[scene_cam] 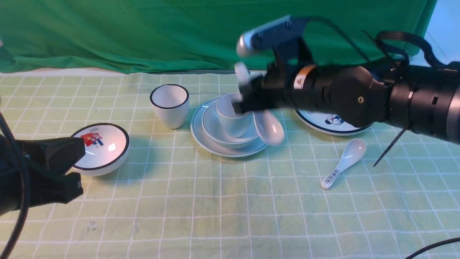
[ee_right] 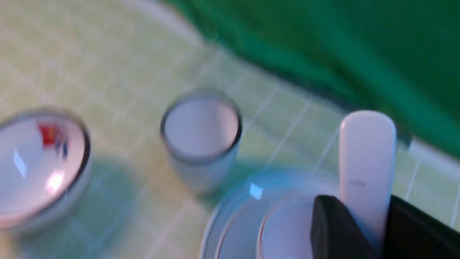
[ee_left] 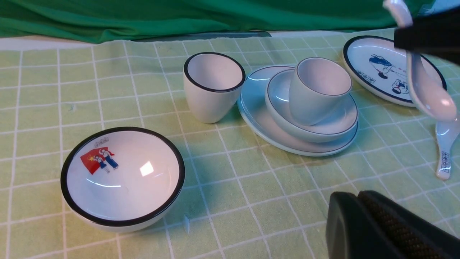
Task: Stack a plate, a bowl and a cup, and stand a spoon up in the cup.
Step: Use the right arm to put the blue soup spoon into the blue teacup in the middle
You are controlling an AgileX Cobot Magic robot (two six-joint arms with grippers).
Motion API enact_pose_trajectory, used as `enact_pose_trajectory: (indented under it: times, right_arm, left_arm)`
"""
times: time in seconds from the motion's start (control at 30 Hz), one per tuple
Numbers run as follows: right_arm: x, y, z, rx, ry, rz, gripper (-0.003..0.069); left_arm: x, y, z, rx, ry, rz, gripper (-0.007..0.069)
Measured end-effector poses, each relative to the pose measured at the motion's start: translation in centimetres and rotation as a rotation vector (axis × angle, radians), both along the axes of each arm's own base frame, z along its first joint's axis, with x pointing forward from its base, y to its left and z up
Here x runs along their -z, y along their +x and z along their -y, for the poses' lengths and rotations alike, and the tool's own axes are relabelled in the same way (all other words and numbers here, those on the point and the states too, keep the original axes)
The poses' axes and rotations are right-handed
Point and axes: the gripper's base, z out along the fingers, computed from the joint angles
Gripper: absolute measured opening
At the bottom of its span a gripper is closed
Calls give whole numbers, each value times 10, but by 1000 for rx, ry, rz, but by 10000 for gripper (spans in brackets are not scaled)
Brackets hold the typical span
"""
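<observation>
The plain white plate [scene_cam: 215, 147] lies mid-table with the plain bowl [scene_cam: 212, 126] on it and the plain cup [scene_cam: 230, 118] upright in the bowl. They also show in the left wrist view: plate [ee_left: 258, 118], bowl [ee_left: 334, 126], cup [ee_left: 316, 90]. My right gripper [scene_cam: 248, 97] is shut on the handle of the all-white spoon [scene_cam: 269, 130]. The spoon's scoop end hangs down just right of the cup, outside it and blurred. In the right wrist view the handle [ee_right: 366, 162] stands between the fingers [ee_right: 334, 223]. My left gripper [scene_cam: 77, 169] is shut and empty at the near left.
A black-rimmed cup [scene_cam: 169, 104] stands left of the stack. A black-rimmed bowl with a red picture [scene_cam: 102, 147] sits by my left gripper. A cartoon plate [scene_cam: 330, 122] lies under the right arm. A spoon with a printed handle [scene_cam: 345, 162] lies at the near right.
</observation>
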Motion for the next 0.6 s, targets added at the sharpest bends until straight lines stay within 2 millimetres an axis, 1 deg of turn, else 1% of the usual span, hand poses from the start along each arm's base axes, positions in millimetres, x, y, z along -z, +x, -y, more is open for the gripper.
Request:
enact_pose_trajectory:
  times: [0.07,0.13,0.23,0.4,0.43,0.57,0.6]
  right_arm:
    - [-2,8,-2,37,64,95,169]
    - [-2,18,-4,92,168,202,169]
    - [8,28,-7,135,251,273,169]
    - [41,41,-12,168,282,320,169]
    - [42,42,-12,168,280,318,169]
    - [72,48,-16,177,261,315,169]
    - [76,49,-16,179,261,320,169]
  left_arm:
    - [0,0,0,0,0,0,15]
    - [0,0,0,0,0,0,15]
    - [0,0,0,0,0,1,15]
    - [-1,0,0,-1,-3,12,15]
    - [-1,0,0,-1,-3,12,15]
    - [-1,1,0,-2,-4,16,15]
    - [-2,1,0,-2,-5,18,15]
